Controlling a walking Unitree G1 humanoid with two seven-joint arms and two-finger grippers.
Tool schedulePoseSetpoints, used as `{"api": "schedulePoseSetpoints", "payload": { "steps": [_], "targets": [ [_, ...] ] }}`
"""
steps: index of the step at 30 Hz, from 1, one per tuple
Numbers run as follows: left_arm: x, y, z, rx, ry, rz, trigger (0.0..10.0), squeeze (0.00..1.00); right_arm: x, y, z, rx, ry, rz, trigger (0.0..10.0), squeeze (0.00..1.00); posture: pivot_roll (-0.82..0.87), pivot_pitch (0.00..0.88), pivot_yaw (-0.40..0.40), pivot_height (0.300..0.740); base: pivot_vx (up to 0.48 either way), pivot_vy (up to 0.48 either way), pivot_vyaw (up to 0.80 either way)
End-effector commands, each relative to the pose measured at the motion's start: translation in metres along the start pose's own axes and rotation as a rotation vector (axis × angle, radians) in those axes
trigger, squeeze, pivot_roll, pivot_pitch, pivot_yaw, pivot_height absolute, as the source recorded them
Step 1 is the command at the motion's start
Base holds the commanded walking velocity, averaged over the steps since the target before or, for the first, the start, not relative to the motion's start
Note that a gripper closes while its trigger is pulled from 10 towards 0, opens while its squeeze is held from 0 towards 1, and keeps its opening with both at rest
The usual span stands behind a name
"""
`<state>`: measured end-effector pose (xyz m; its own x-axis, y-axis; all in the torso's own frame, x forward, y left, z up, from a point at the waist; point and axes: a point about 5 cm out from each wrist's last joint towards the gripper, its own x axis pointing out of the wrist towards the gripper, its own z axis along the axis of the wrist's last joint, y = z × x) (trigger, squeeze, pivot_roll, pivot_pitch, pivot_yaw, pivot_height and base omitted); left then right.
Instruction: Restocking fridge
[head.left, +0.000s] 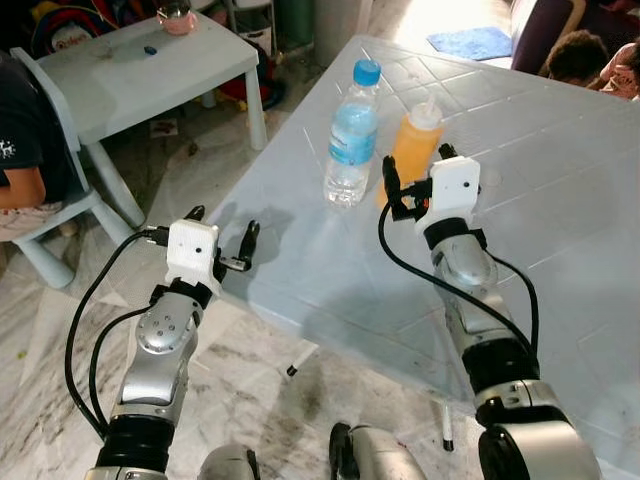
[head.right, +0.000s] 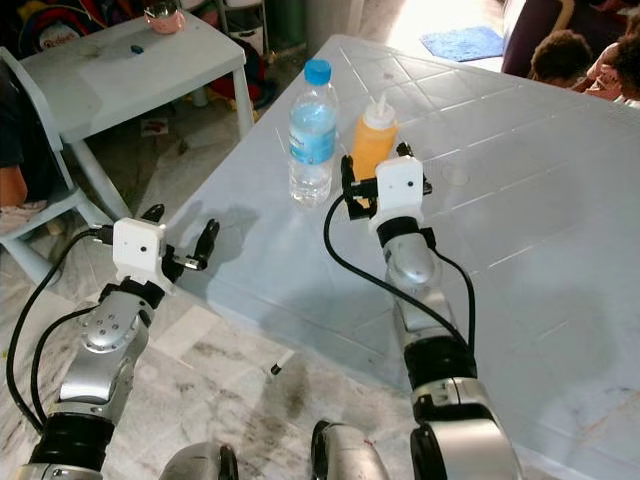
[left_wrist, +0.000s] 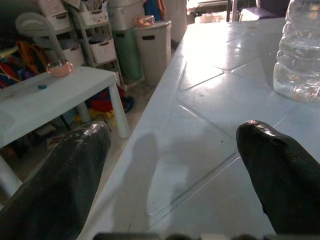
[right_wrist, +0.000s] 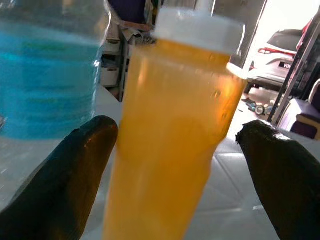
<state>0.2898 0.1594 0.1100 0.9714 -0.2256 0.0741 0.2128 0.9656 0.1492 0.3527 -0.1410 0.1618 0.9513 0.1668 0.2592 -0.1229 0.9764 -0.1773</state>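
Two bottles stand on the pale blue table (head.left: 520, 160) before me, close to its near-left edge: a clear water bottle (head.left: 351, 135) with a blue cap and blue label, and just beside it, on its right, an orange squeeze bottle (head.left: 414, 146) with a whitish nozzle cap. Off past the table's left edge is a small white side table (head.left: 130, 75) carrying a pink bowl (head.left: 176, 18), with a pale chair (head.left: 55, 205) and a seated person's dark sleeve (head.left: 22, 135) next to it. Storage bins (left_wrist: 150, 45) and shelves crowd the far wall. At the table's far-right corner, another person's head of dark hair (head.left: 577, 56) shows.

My right gripper (head.left: 412, 196) is at the orange squeeze bottle, fingers spread wide with the bottle between them; my right wrist view shows a clear gap only on the right side, so they are not closed on it. The water bottle stands right next to my finger on the left side.

My left gripper (head.left: 222, 236) hovers at the table's near-left edge, fingers wide apart and holding nothing, well short of the water bottle.
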Motion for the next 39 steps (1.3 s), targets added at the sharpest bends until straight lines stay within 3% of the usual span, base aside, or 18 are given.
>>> {"api": "schedulePoseSetpoints", "payload": {
  "steps": [1, 19, 21, 22, 23, 24, 25, 27, 29, 33, 36, 39],
  "targets": [
    [0.0, 0.0, 0.001, 0.004, 0.001, 0.003, 10.0, 0.0, 0.005, -0.003, 0.004, 0.001, -0.016, -0.005, 10.0, 0.0, -0.03, 0.14, -0.014, 0.74, 0.0, 0.0, 0.0],
    [0.001, -0.001, 0.003, 0.006, 0.002, -0.007, 10.0, 0.0, 0.032, -0.008, 0.015, -0.009, -0.038, 0.003, 10.0, 0.0, -0.02, 0.156, -0.006, 0.74, 0.0, 0.0, 0.0],
    [0.002, -0.001, 0.003, 0.007, 0.003, -0.007, 10.0, 0.0, 0.033, -0.008, 0.017, -0.009, -0.046, 0.003, 8.5, 0.0, -0.02, 0.156, -0.005, 0.74, 0.0, 0.0, 0.0],
    [0.002, -0.001, 0.003, 0.007, 0.003, -0.008, 10.0, 0.0, 0.034, -0.008, 0.018, -0.009, -0.051, 0.002, 8.5, 0.0, -0.02, 0.156, -0.005, 0.74, 0.0, 0.0, 0.0],
    [0.002, -0.001, 0.003, 0.006, 0.003, -0.008, 10.0, 0.0, 0.035, -0.008, 0.018, -0.008, -0.055, 0.003, 4.6, 0.0, -0.02, 0.156, -0.005, 0.74, 0.0, 0.0, 0.0],
    [0.002, -0.002, 0.003, 0.006, 0.003, -0.008, 10.0, 0.0, 0.035, -0.007, 0.019, -0.006, -0.061, 0.004, 2.0, 0.0, -0.02, 0.157, -0.005, 0.74, 0.0, 0.0, 0.0],
    [0.002, -0.002, 0.003, 0.006, 0.003, -0.009, 10.0, 0.0, 0.035, -0.007, 0.019, -0.006, -0.063, 0.005, 1.1, 0.0, -0.02, 0.157, -0.005, 0.74, 0.0, 0.0, 0.0],
    [0.002, -0.002, 0.003, 0.006, 0.003, -0.009, 10.0, 0.0, 0.035, -0.007, 0.019, -0.006, -0.066, 0.005, 1.0, 0.0, -0.02, 0.157, -0.005, 0.74, 0.0, 0.0, 0.0],
    [0.002, -0.002, 0.003, 0.005, 0.004, -0.011, 10.0, 0.0, 0.035, -0.006, 0.02, -0.006, -0.07, 0.006, 1.6, 0.0, -0.02, 0.157, -0.005, 0.74, 0.0, 0.0, 0.0],
    [0.003, -0.002, 0.004, 0.005, 0.003, -0.014, 10.0, 0.0, 0.034, -0.006, 0.02, -0.008, -0.082, 0.009, 0.0, 0.0, -0.02, 0.156, -0.004, 0.74, 0.0, 0.0, 0.0],
    [0.003, -0.002, 0.004, 0.005, 0.003, -0.014, 10.0, 0.0, 0.034, -0.006, 0.021, -0.01, -0.087, 0.009, 0.0, 0.0, -0.02, 0.156, -0.004, 0.74, 0.0, 0.0, 0.0],
    [0.004, -0.003, 0.004, 0.002, 0.004, -0.014, 10.0, 0.0, 0.034, -0.008, 0.021, -0.012, -0.088, 0.005, 0.7, 0.0, -0.02, 0.143, -0.003, 0.74, 0.0, 0.0, 0.0]
  ]
}}
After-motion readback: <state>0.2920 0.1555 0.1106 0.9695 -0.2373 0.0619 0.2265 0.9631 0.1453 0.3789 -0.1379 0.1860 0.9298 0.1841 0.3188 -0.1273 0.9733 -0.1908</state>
